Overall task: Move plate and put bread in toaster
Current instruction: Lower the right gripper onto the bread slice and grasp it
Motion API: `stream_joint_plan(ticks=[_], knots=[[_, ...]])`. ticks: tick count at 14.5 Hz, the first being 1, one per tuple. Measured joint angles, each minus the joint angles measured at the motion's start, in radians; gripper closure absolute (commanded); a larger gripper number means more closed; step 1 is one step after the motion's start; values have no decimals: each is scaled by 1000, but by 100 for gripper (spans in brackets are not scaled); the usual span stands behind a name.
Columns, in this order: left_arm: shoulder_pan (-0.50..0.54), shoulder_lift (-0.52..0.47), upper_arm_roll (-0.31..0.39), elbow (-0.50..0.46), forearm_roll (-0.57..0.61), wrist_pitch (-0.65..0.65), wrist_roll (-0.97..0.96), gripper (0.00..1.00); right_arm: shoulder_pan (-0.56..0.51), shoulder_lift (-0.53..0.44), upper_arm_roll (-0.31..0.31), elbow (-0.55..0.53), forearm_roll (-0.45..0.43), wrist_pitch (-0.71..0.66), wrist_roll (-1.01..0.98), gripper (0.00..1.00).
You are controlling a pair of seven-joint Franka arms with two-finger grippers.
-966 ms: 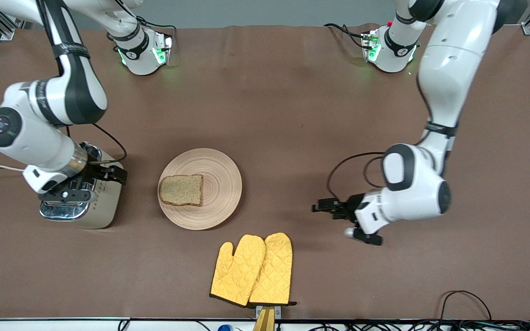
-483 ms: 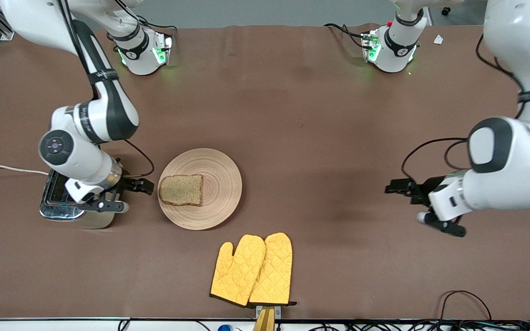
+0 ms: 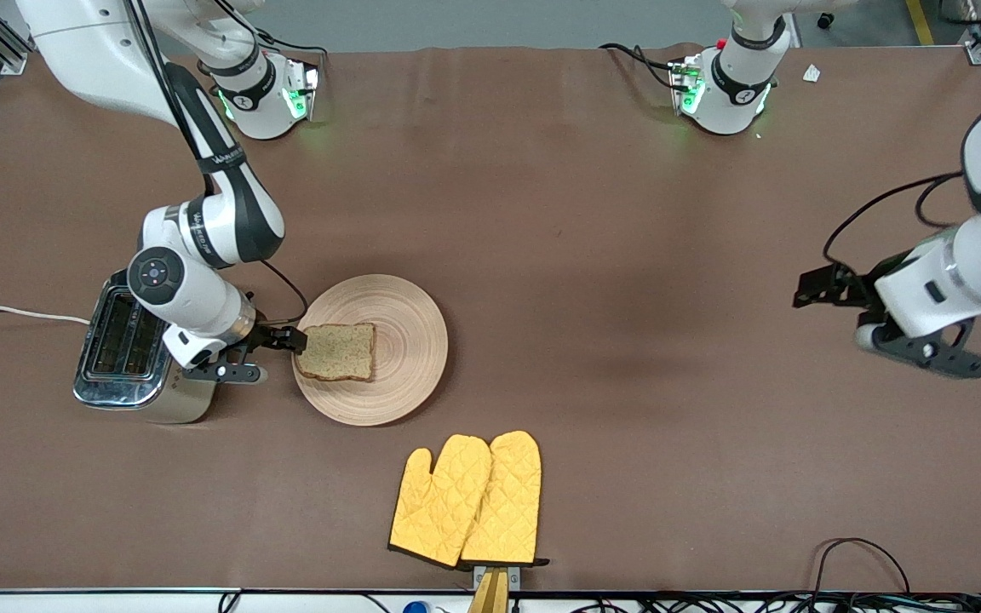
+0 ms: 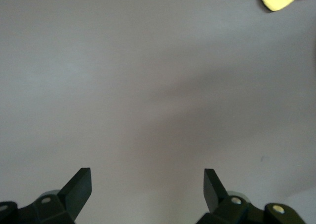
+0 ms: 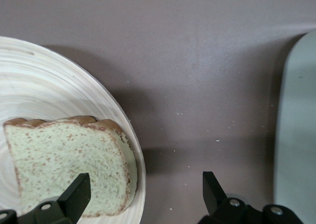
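The right gripper has swung off the toaster and across to the plate's edge, while the left gripper has pulled away toward its own end of the table. Now the right gripper sits low at the plate rim on the toaster side, jaws spread wide and holding nothing. In the right wrist view one finger is over the bread and the other is out over bare table between plate and toaster. The bread lies flat on the plate, on the part closest to the toaster, its edge reaching the rim. The toaster stands just beside the plate at the right arm's end, both slots showing. The left gripper hangs wide open over bare table, empty. Two yellow mitts lie nearer the camera than the plate.
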Motion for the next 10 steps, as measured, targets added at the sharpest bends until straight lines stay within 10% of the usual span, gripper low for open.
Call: stream_joint_plan(ticks=[10], knots=[[-11, -109, -45, -7, 57, -31, -221, 0, 43, 35, 2, -13, 41, 38, 6, 28]])
